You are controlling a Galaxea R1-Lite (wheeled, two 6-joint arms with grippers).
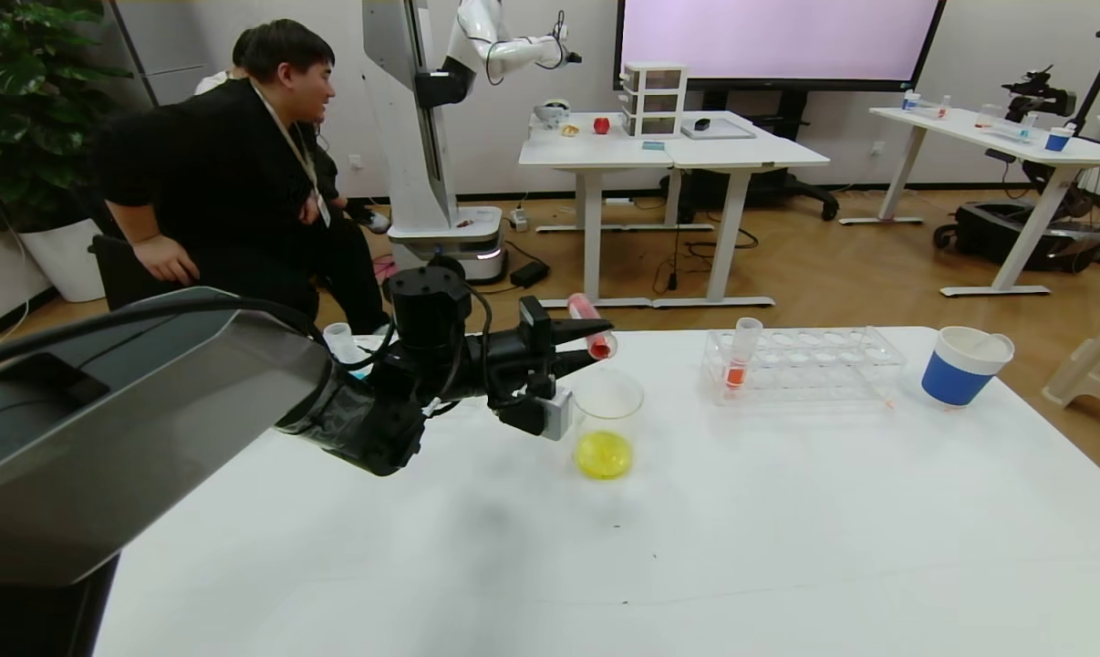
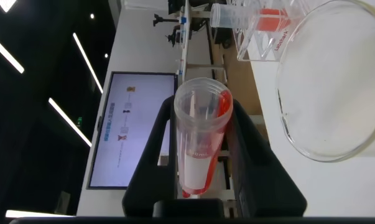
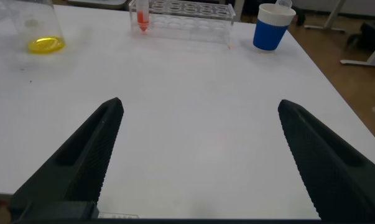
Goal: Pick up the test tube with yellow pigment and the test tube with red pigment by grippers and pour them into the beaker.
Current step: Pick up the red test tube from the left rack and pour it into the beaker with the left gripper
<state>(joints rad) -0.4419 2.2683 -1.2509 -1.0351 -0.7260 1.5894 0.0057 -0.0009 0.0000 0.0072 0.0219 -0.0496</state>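
Observation:
My left gripper point(image 1: 591, 347) is shut on the test tube with red pigment point(image 1: 590, 328) and holds it tilted, mouth down, just above the rim of the beaker point(image 1: 607, 394). In the left wrist view the tube point(image 2: 203, 143) sits between the black fingers, and red liquid runs along one side to its mouth. The beaker point(image 2: 336, 81) stands on the white table with yellow liquid point(image 1: 603, 454) at its bottom. No test tube with yellow pigment is in view. My right gripper point(image 3: 199, 106) is open and empty over the bare table, out of the head view.
A clear rack point(image 1: 805, 360) holds one tube of orange-red liquid point(image 1: 740, 360) right of the beaker. A blue-and-white paper cup point(image 1: 963, 367) stands at the far right. A small clear container point(image 1: 340, 342) is partly hidden behind my left arm. A person sits beyond the table's far left.

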